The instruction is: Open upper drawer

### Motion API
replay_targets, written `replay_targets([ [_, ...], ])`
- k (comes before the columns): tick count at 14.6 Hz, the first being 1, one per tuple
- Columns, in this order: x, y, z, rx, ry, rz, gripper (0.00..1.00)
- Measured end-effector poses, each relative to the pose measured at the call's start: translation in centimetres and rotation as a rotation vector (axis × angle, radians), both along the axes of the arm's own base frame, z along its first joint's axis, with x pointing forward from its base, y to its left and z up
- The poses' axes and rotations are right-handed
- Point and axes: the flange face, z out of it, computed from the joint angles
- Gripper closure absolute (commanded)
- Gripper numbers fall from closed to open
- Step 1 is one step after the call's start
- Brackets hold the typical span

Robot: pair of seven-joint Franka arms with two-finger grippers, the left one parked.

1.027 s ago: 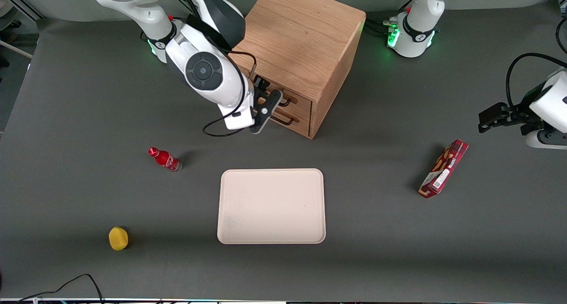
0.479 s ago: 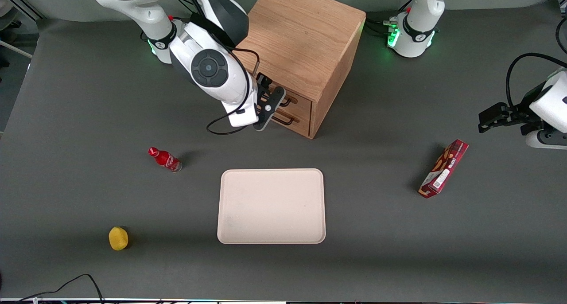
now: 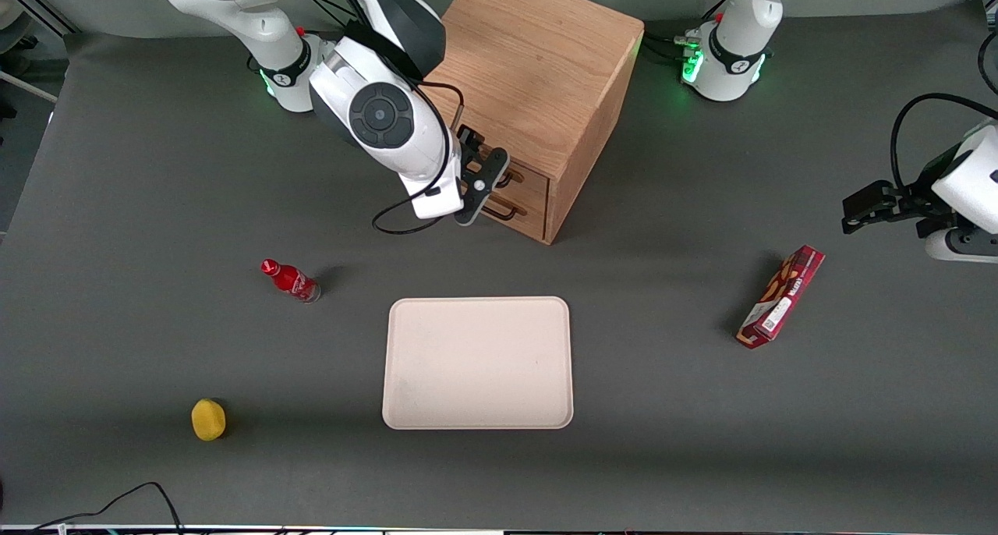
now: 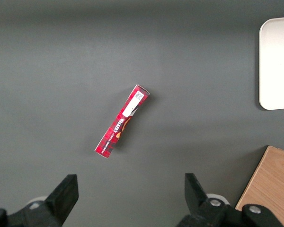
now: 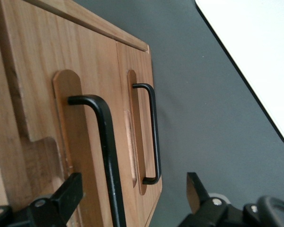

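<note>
The oak cabinet [image 3: 538, 59] stands at the back middle of the table. Its upper drawer [image 3: 529, 178] looks shut, and the drawer's thin black bar handle [image 3: 511, 178] sits above the matching lower drawer [image 3: 524, 209]. My right gripper [image 3: 485, 178] is right in front of the drawer fronts, at handle height. In the right wrist view the gripper [image 5: 132, 194] is open. The upper handle [image 5: 106, 156] runs between its two fingers [image 5: 68, 194] without touching them. The lower handle [image 5: 151, 132] lies nearer the table.
A cream tray [image 3: 477, 362] lies nearer the front camera than the cabinet and also shows in the right wrist view [image 5: 255, 52]. A red bottle [image 3: 290, 280] and a yellow fruit [image 3: 208, 419] lie toward the working arm's end. A red box [image 3: 781, 296] lies toward the parked arm's end.
My right gripper has barely moved and is still at the drawer handles. The drawers have not moved.
</note>
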Motion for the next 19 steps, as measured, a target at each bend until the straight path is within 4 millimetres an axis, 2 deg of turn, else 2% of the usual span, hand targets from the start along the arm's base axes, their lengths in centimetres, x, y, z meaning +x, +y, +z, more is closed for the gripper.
replay_targets([
  [7,0.4,-0.3,-0.4,-0.001,-0.017,0.004,0.02],
  [11,0.1,-0.4,-1.8,-0.011,-0.032,0.011,0.01],
  [19,-0.3,-0.3,-3.5,-0.023,-0.062,0.029,0.0],
])
